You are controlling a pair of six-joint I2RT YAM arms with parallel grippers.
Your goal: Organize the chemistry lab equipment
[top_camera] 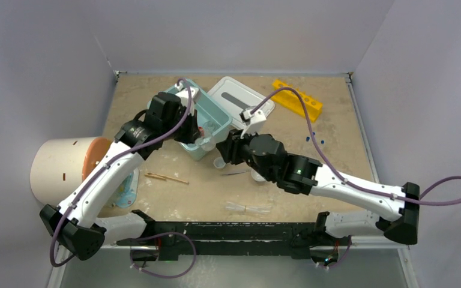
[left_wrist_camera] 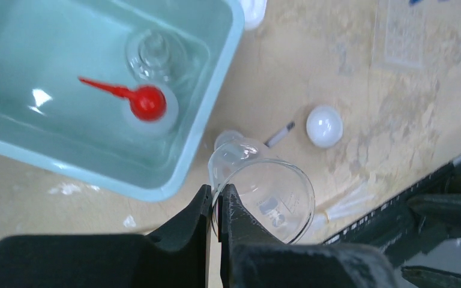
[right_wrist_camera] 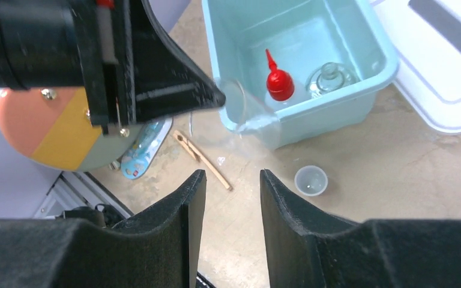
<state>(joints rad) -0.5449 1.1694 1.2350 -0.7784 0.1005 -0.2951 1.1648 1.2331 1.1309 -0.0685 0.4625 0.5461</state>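
**My left fingers are pinched on a clear beaker's rim at the teal tub's edge, and my right fingers stand parted and hold nothing.**

My left arm reaches forward with its elbow bent. My left gripper [left_wrist_camera: 218, 198] is clamped on the wall of the tilted clear beaker [left_wrist_camera: 270, 198], just outside the near wall of the teal tub [left_wrist_camera: 216, 90]. Inside the tub lie the squeeze bottle with red nozzle [left_wrist_camera: 147, 103] and a clear glass piece [left_wrist_camera: 155, 53]. My right arm stretches leftward across the table's middle, with my right gripper [right_wrist_camera: 233, 183] aimed at the tub over bare tabletop. The wooden sticks [right_wrist_camera: 201, 157] are on one side of it and a small clear cup [right_wrist_camera: 311, 180] on the other. The white lid [right_wrist_camera: 444, 72] crowds the tub's far side. The cream cylinder [top_camera: 60, 168] sits by the left wall, and the clear tubes [top_camera: 249, 208] lie near the front rail.
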